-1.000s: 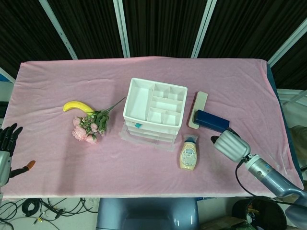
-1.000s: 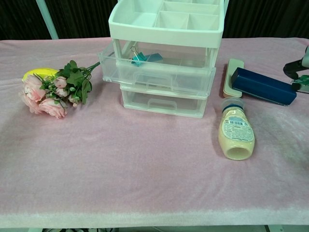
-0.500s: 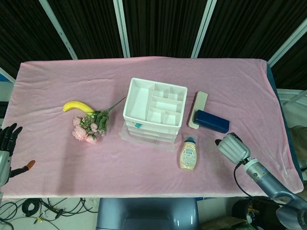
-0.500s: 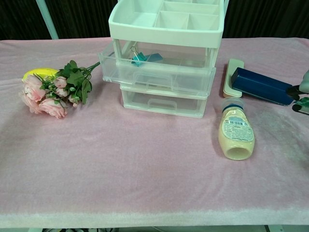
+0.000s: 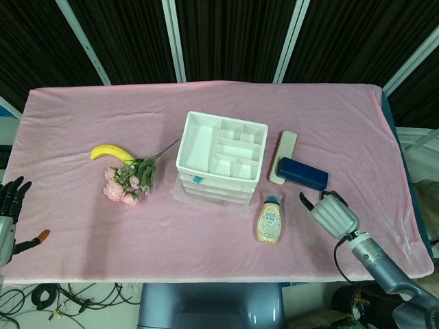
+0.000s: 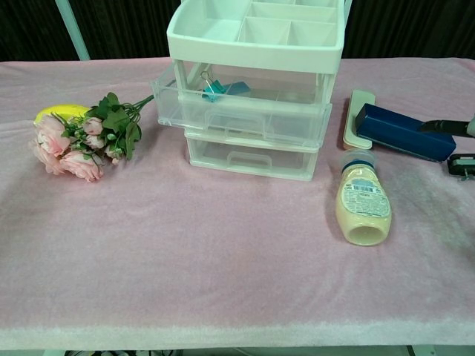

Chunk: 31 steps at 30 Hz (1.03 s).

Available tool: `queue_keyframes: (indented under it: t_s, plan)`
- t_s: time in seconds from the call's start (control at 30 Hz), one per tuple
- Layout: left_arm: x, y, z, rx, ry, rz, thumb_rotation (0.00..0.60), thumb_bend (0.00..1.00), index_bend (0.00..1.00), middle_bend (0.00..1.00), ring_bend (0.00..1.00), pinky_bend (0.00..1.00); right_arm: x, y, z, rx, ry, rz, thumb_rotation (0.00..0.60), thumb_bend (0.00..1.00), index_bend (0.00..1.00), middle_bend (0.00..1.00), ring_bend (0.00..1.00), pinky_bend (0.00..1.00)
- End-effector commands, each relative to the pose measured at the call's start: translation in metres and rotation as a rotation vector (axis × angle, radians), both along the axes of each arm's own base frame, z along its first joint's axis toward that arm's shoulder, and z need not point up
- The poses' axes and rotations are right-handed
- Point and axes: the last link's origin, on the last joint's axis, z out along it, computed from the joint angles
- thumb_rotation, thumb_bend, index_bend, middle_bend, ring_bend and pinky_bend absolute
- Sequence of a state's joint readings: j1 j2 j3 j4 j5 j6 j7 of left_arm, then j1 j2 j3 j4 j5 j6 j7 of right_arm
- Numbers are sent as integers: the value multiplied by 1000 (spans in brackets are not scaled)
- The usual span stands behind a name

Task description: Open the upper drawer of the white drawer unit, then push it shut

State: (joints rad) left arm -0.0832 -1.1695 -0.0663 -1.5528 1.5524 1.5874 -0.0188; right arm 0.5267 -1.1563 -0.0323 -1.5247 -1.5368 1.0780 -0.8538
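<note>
From the head view, the bench under its pink cloth (image 5: pixel 329 116) carries the white plastic drawer unit (image 5: pixel 221 152) near the middle, its divided top tray facing up. The upper clear drawer (image 5: pixel 209 186) plainly sticks out past the tray's front edge. Left of the unit lie a bunch of pink artificial roses (image 5: pixel 130 179) and a yellow banana (image 5: pixel 111 151). To its right lie a beige flat block (image 5: pixel 284 156) and a dark blue rectangular case (image 5: pixel 302 173), with a cream squeeze bottle (image 5: pixel 269 219) lying in front. The right robot hand (image 5: pixel 331 212) hovers just beside the blue case, fingers apart, holding nothing. The left robot hand (image 5: pixel 9 212) sits at the bench's left edge, dark fingers spread, empty.

The chest view shows what the tray hides from above: the upper drawer (image 6: pixel 241 107) is pulled well out, holding a teal binder clip (image 6: pixel 215 89), above a lower clear drawer (image 6: pixel 251 156). Only dark fingertips (image 6: pixel 445 125) of the right robot hand enter at the right edge; the left robot hand is out of this frame.
</note>
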Motion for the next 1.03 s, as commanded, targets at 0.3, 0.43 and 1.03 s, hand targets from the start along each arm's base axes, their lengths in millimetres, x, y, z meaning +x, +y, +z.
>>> queue_keyframes:
  t_s: [0.3, 0.43, 1.03]
  plan:
    - [-1, -1, -1, -8, 37, 11, 600, 0, 0, 0, 0, 0, -26, 67, 63, -349, -392, -228, 600, 108, 0, 338, 348, 325]
    - [-5, -2, -2, -26, 84, 34, 600, 0, 0, 0, 0, 0, -38, 95, 71, -343, -642, -339, 600, 86, 0, 41, 54, 167]
    - [-3, -4, -4, -50, 146, 34, 600, 0, 0, 0, 0, 0, -53, 119, 82, -347, -869, -333, 600, 2, 0, 0, 0, 132]
